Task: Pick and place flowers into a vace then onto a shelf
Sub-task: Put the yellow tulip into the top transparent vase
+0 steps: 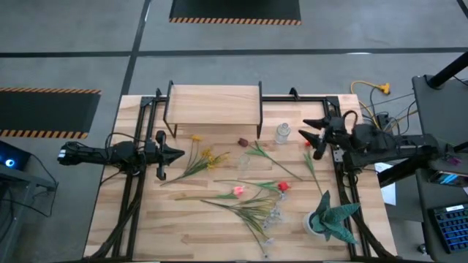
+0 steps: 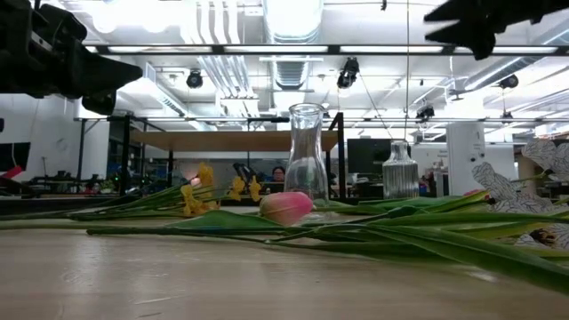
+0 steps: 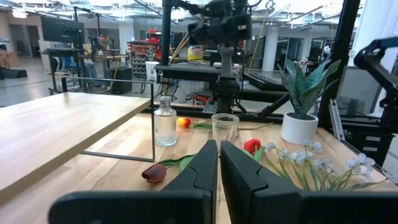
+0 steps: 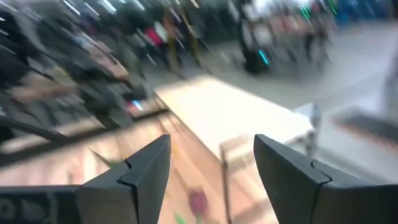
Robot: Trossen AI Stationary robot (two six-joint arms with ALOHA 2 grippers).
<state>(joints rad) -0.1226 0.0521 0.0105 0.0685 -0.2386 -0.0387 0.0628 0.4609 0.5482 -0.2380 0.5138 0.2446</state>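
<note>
Flowers lie loose on the tabletop: yellow ones (image 1: 201, 157), a pink one (image 1: 238, 191), a red one (image 1: 283, 187), a maroon one (image 1: 243, 142) and white ones (image 1: 272, 219). A clear glass vase (image 1: 243, 164) stands upright among them, and a ribbed bottle (image 1: 282, 133) stands by the shelf (image 1: 213, 102) at the far middle. My left gripper (image 1: 179, 153) is shut, level, above the table's left part and left of the yellow flowers. My right gripper (image 1: 305, 129) hangs open in the air over the far right, right of the bottle, with nothing between its fingers (image 4: 149, 168).
A teal potted plant (image 1: 329, 218) stands near the front right corner. Black frame rails run along both table sides and behind the shelf. Yellow cables (image 1: 369, 89) and equipment lie off the right edge. The front left of the tabletop (image 1: 139, 219) is bare wood.
</note>
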